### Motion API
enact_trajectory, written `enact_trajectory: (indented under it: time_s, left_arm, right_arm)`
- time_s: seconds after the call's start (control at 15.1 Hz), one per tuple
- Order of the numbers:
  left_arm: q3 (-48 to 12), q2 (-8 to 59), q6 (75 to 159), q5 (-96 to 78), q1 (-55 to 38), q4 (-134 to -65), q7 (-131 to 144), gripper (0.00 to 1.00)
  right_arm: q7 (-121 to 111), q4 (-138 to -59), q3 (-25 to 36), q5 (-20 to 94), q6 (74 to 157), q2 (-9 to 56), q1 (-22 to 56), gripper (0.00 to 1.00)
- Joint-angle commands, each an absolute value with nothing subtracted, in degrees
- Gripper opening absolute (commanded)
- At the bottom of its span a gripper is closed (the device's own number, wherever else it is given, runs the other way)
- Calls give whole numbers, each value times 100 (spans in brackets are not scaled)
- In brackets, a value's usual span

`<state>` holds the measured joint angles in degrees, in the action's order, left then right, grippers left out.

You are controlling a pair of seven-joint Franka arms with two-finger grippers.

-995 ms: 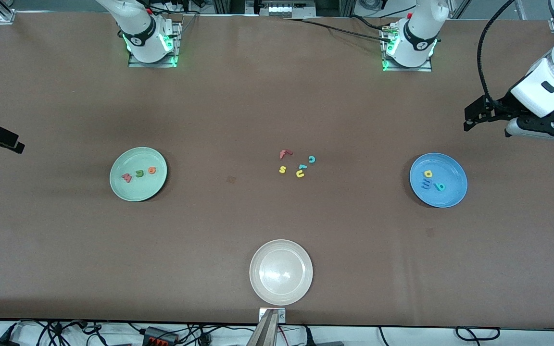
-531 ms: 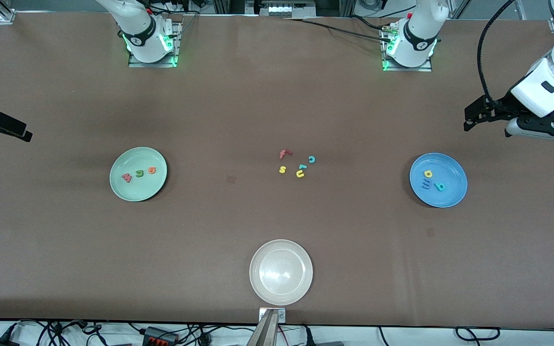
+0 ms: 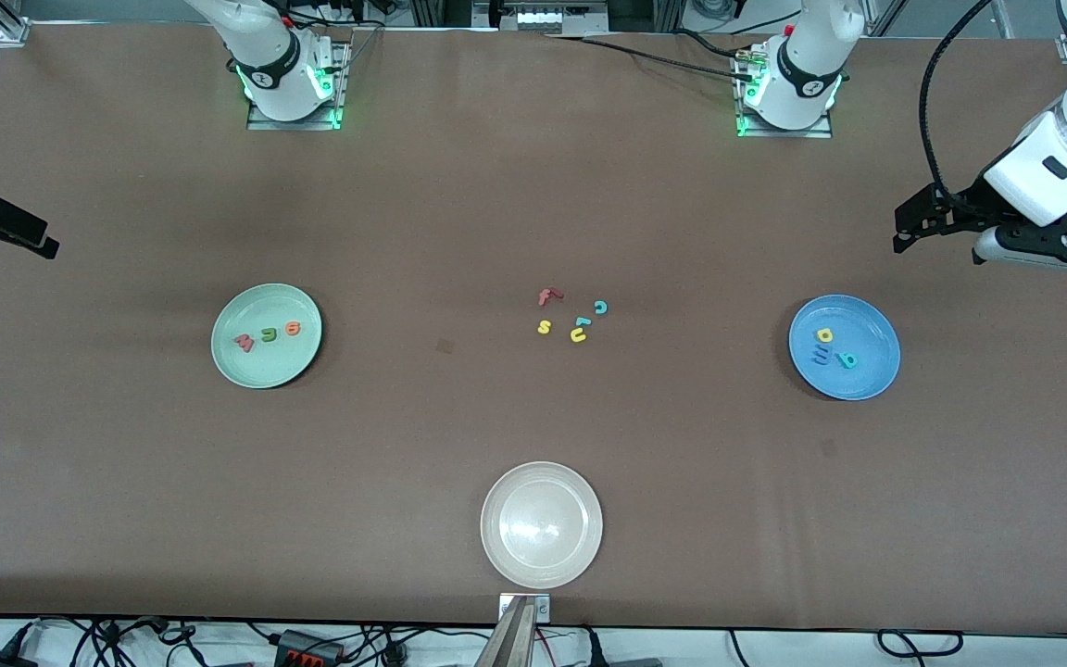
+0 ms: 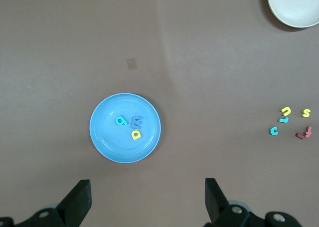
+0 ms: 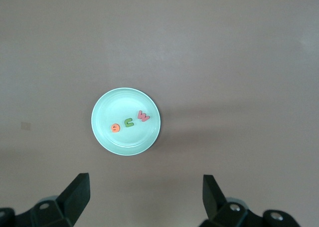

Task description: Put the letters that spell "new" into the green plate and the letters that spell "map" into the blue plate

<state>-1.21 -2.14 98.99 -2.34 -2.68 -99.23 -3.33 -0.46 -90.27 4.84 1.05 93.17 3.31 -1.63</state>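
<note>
The green plate holds the reddish-pink w, dark green n and orange e. The blue plate holds the yellow a, blue m and teal p. My left gripper hangs open over bare table beside the blue plate. My right gripper hangs open and empty over the table's edge at the right arm's end, well apart from the green plate.
Loose letters lie mid-table: red f, teal c, yellow s, yellow u and a small teal piece. A whitish-beige plate sits near the front edge.
The right gripper has drifted a little upward in the front view at the table's edge. The left arm, plates and letters have not moved.
</note>
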Motion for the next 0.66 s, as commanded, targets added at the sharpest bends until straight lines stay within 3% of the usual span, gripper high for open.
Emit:
enact_trajectory:
  time_s: [0.0,0.6]
  left_arm:
    - [-132,-220,9888,-114,-272,-9861,-352,100]
    - [-132,-220,9888,-114,-272,-9861,-352,100]
  right_arm:
    - [-114,-9193,387,79,9404,185,-272,100]
    - [-114,-9202,413,79,9360,149,-290,100]
